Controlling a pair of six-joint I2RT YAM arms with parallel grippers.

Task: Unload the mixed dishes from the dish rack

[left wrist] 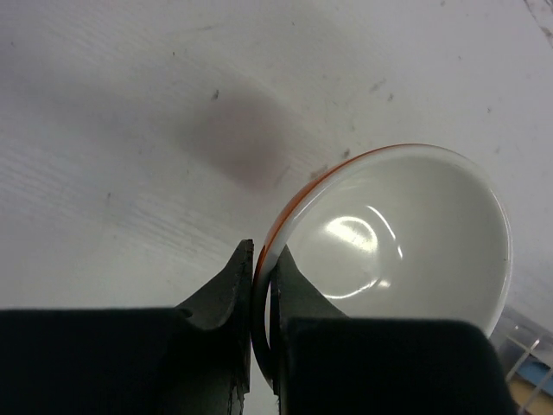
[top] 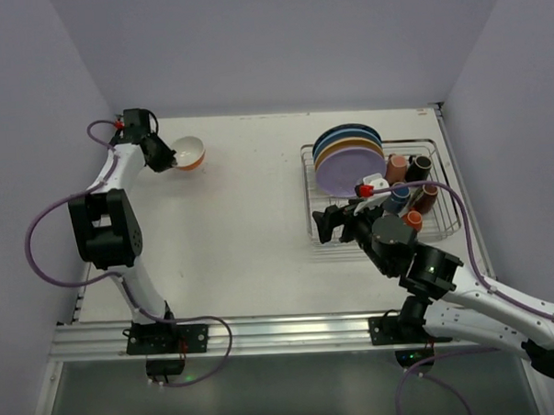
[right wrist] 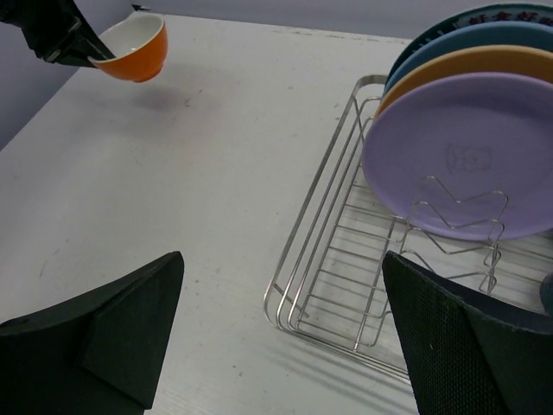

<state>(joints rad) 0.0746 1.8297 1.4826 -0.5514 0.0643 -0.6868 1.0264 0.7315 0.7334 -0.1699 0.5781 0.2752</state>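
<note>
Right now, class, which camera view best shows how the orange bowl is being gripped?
The left wrist view: the left gripper pinches the orange bowl by its rim, close up. Top external shows the bowl small; the right wrist view shows it far off, from the side.

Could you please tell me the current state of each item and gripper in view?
Rack: on table, partly loaded.
Plates: standing on edge in rack.
Mugs: in rack, right side.
Bowl: pinched at the rim, held above the table.
Left gripper: shut on bowl.
Right gripper: open, empty, by rack's near-left corner.
</note>
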